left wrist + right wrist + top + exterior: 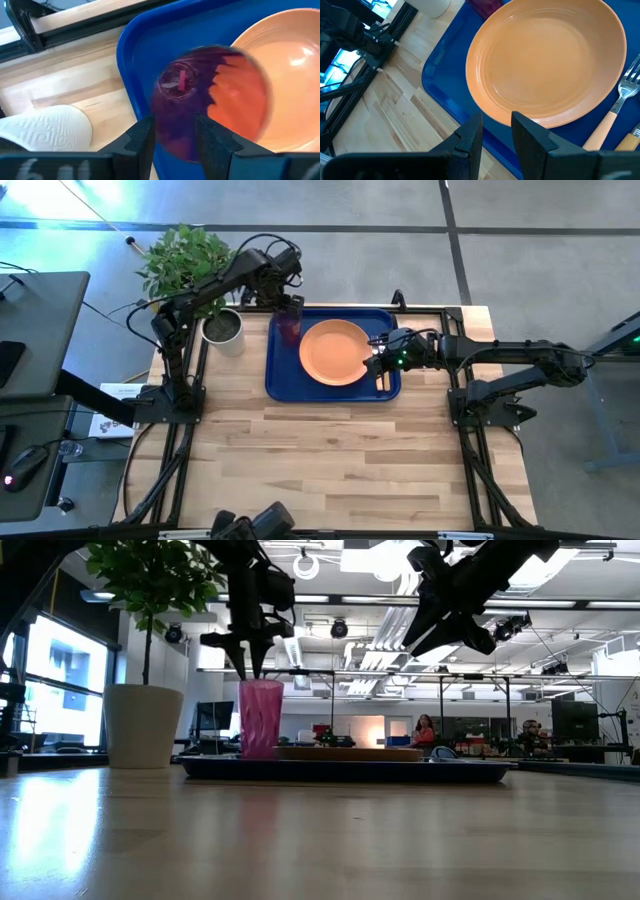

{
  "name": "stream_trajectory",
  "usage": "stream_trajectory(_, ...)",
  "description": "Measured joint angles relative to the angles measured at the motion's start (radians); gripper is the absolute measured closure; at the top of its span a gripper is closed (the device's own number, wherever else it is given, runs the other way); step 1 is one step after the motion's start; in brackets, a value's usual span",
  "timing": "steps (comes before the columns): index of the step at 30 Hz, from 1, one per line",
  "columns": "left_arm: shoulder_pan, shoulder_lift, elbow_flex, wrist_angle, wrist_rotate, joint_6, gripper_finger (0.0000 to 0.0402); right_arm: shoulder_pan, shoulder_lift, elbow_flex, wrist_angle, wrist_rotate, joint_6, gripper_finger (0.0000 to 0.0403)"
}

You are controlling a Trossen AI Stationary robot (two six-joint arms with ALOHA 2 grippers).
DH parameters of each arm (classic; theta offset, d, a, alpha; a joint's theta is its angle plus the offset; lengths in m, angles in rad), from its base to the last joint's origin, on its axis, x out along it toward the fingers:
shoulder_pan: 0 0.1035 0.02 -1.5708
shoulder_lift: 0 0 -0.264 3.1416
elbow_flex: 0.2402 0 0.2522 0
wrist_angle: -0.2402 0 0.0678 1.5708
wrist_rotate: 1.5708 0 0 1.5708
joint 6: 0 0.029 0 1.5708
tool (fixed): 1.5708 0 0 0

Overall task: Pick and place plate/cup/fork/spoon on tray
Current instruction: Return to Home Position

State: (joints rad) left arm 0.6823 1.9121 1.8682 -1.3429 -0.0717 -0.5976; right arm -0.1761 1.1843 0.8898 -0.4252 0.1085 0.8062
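Tray: the blue tray (283, 378) lies on the worktop (330, 460) against its back edge, roughly midway between the back corners.
Plate: the orange plate (335, 352) lies flat in the middle of the tray.
Cup: the pink cup (291, 328) stands upright in the tray's back corner on the left arm's side, just beside the plate's rim.
Fork: the fork (620, 92) lies on the tray along the edge on the right arm's side, close to the plate.
Spoon: the spoon (627, 142) shows only as a tan handle next to the fork's handle. Its bowl is out of view, so calling it the spoon is a judgement.
Left end effector: the left end effector (174, 125) hangs directly above the cup and clear of its rim, with its fingers apart and released.
Right end effector: the right end effector (497, 122) hovers over the tray's edge on the right arm's side, with its fingers slightly apart and nothing between them.
Plant pot: the plant pot (222, 328) stands on the worktop just off the tray, near the cup's corner.
Progress: all four pieces appear to be on the tray, so the placing looks finished. What seems left is for both arms to pull back to rest.
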Motion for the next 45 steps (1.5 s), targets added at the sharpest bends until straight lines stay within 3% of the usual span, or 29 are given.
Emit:
stream_trajectory(14,0.001,-0.002,0.021,-0.051,0.001,0.034,0.0278,0.000,0.000,0.000,0.000,0.000,0.004,0.0308)
stream_trajectory(33,0.015,-0.120,0.021,-0.044,0.019,0.172,0.0277,0.000,0.000,0.000,0.045,0.001,0.004,0.0308)
stream_trajectory(38,-0.023,-0.166,0.021,-0.044,0.027,0.223,0.0277,0.000,0.000,0.000,0.087,-0.001,0.004,0.0308)
stream_trajectory(45,-0.157,-0.219,0.021,-0.010,0.065,0.327,0.0277,0.002,0.000,0.000,0.121,-0.005,0.027,0.0308)
